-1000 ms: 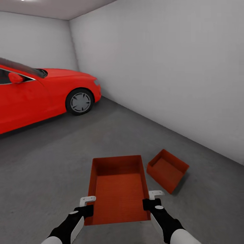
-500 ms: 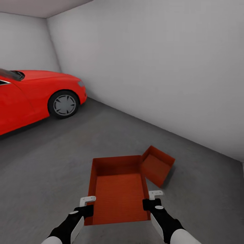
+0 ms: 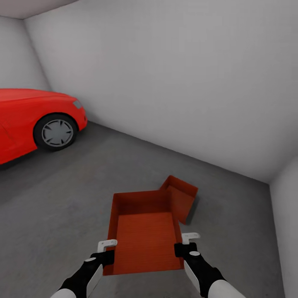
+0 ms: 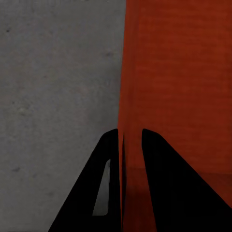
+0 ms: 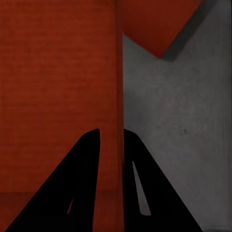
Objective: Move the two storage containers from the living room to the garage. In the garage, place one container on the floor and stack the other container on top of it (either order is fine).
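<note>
View swings right: car (image 3: 37, 124) slides toward 9 o'clock. My left gripper (image 3: 108, 251) and right gripper (image 3: 184, 244) stay clamped on bin (image 3: 145, 238); floor bin (image 3: 182, 198) now at 1 o'clock, overlapped.

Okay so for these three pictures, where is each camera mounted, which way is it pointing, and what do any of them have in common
Head view: on the head, facing forward and down at the grey concrete floor, red car, held orange-red ribbed plastic bin, second bin; both forearms, left gripper, right gripper.
Left wrist view: near the left gripper, looking along its dark fingers pinching the held bin's wall.
Right wrist view: near the right gripper, fingers pinching the opposite wall; second bin's corner.
Shared: all show the held bin and floor.
</note>
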